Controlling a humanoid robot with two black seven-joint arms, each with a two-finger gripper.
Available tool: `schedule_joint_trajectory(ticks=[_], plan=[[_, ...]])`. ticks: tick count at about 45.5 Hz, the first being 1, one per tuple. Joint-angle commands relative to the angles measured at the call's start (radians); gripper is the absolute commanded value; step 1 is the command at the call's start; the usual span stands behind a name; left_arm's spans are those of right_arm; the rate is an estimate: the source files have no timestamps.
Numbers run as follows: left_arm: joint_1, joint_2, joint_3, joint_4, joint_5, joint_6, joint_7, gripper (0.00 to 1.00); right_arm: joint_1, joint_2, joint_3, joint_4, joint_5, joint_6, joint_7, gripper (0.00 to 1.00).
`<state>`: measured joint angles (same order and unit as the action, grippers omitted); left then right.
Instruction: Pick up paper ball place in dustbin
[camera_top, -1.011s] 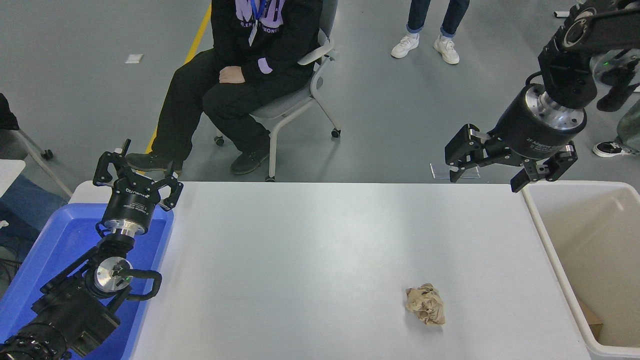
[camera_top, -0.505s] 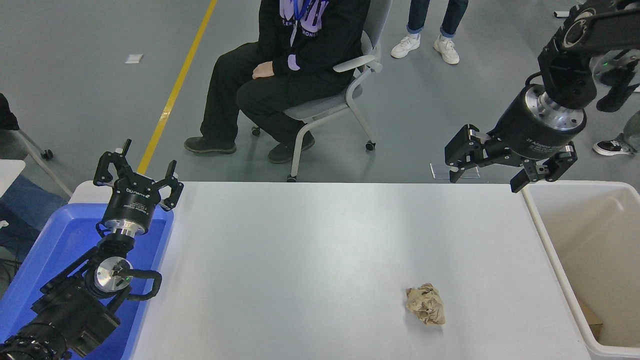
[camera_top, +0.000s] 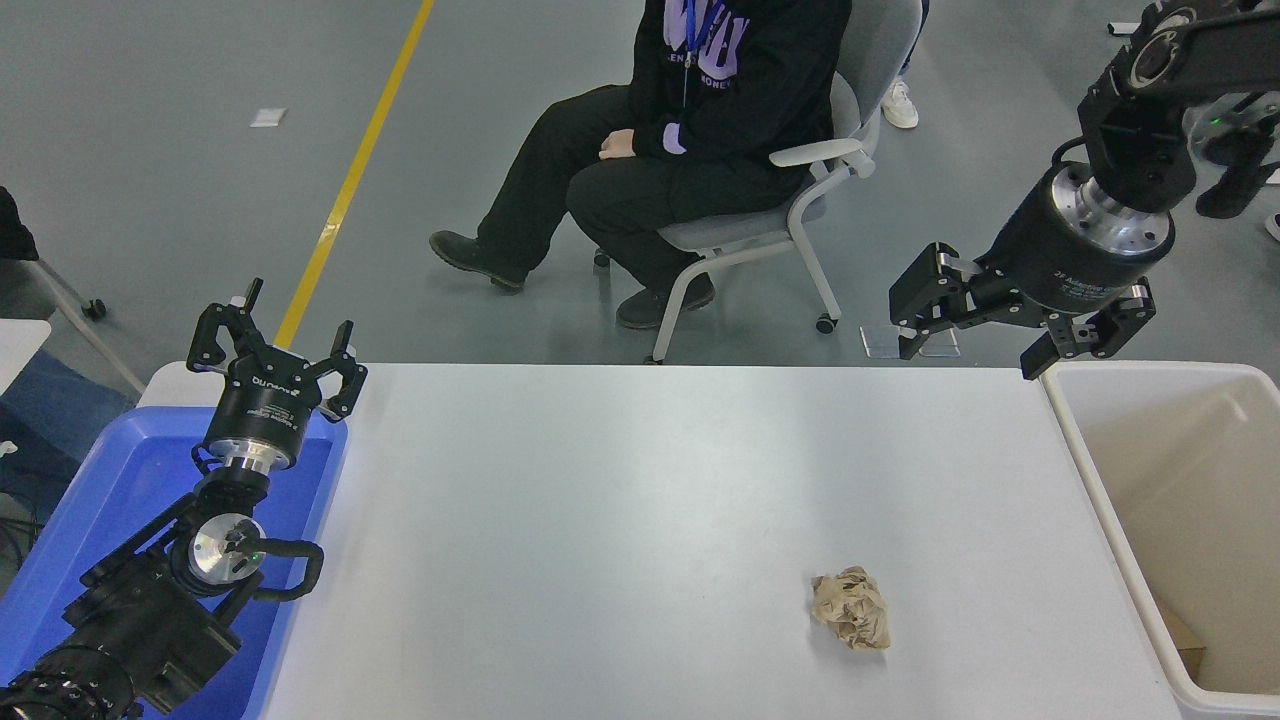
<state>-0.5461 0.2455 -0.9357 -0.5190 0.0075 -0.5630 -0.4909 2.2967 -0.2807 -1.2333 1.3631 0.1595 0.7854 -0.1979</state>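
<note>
While untouched, paper ball (camera_top: 851, 620) on table (camera_top: 620, 500)

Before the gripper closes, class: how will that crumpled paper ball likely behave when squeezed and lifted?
The paper ball looks like crumpled kraft paper, so probably very light and likely to compress under the fingers. Its lumpy, creased surface should grip well rather than slip, and it probably won't roll far on the table.
</note>
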Motion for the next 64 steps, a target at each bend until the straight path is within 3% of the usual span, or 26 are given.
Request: schedule_joint_trajectory(ticks=[1,38,52,64], plan=[[0.0,0.0,0.0,-0.001,0.0,0.0,0.0,0.98,-0.008,-0.003,-0.002,0.001,0.0,0.0,0.0,1.0],[0.0,0.0,0.0,0.001,0.0,0.0,0.0,0.98,-0.033,0.0,-0.017,0.001,0.002,0.0,0.002,1.0],[0.0,0.0,0.0,-0.001,-0.001,0.0,0.0,0.98,-0.22,0.021,0.037,-0.009,-0.002,0.0,0.002,1.0],[0.0,0.0,0.0,-0.001,0.0,0.0,0.0,0.98,-0.358,0.066,0.063,-0.012,-0.032,-0.268,0.0,1.0]])
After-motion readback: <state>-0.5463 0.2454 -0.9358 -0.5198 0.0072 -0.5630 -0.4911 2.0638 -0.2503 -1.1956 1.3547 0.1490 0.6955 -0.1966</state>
